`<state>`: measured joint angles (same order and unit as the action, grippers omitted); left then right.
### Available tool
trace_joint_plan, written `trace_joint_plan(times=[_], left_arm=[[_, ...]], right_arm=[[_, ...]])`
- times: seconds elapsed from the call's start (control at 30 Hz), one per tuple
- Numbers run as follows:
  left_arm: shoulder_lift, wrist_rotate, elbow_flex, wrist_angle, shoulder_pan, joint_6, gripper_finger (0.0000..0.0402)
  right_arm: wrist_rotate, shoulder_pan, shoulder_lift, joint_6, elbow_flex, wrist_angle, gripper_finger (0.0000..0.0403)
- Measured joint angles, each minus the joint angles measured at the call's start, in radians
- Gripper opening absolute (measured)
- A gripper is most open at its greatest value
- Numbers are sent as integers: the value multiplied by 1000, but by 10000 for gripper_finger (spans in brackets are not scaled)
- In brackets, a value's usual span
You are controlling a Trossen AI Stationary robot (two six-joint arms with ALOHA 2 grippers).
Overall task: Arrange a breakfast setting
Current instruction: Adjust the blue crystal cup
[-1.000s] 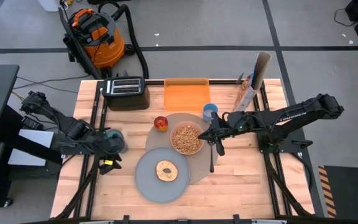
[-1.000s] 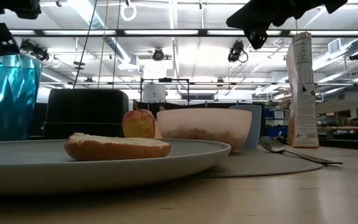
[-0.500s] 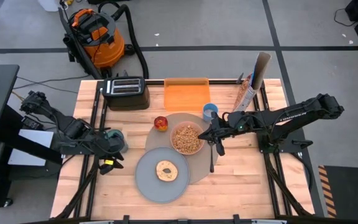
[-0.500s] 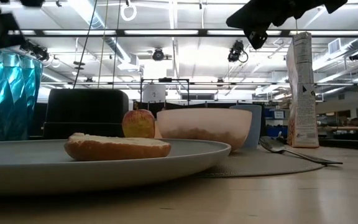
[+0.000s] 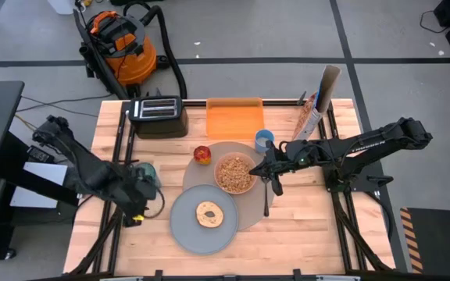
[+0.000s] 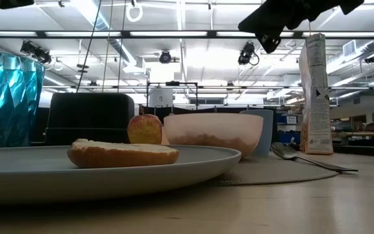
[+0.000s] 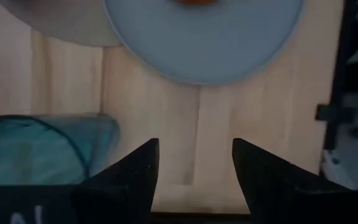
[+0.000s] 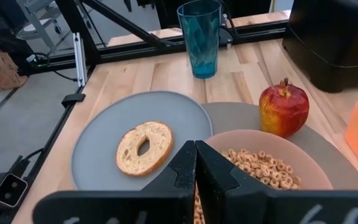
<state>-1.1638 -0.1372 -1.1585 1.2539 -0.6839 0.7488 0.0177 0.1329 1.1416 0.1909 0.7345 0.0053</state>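
Observation:
The round mat (image 5: 250,209) carries the pink bowl (image 5: 235,173) of cereal and the apple (image 5: 202,154). The grey plate (image 5: 180,226) overlaps the mat's near left part and bears the bagel (image 5: 208,214). The spoon (image 5: 266,200) lies on the mat's right edge. The light-blue cup (image 5: 264,140) stands at the mat's far right. A teal glass (image 5: 144,172) stands on the table left of the mat. My left gripper (image 7: 194,163) is open and empty, just near of the glass. My right gripper (image 8: 196,162) is shut and empty, raised over the bowl's right rim.
A black toaster (image 5: 158,115) and an orange board (image 5: 234,117) stand along the far edge. A cereal box (image 5: 309,119) stands at the far right. Black frame rails run along the table's left and right sides. There is bare wood at the near right.
My left gripper has risen from the teal glass. The glass stands where it was.

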Motion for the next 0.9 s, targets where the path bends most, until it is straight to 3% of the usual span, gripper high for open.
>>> trace_joint_plan(times=[0.33, 0.67, 0.9], left_arm=[[-47, -9, 123, 47, 11, 88, 211], [-45, -130, 132, 58, 17, 80, 211], [-45, -151, 132, 70, 63, 52, 211]], right_arm=[[8, -13, 0, -26, 0, -6, 12], [8, -13, 0, -26, 0, 1, 12], [8, -13, 0, -27, 0, 1, 12]])
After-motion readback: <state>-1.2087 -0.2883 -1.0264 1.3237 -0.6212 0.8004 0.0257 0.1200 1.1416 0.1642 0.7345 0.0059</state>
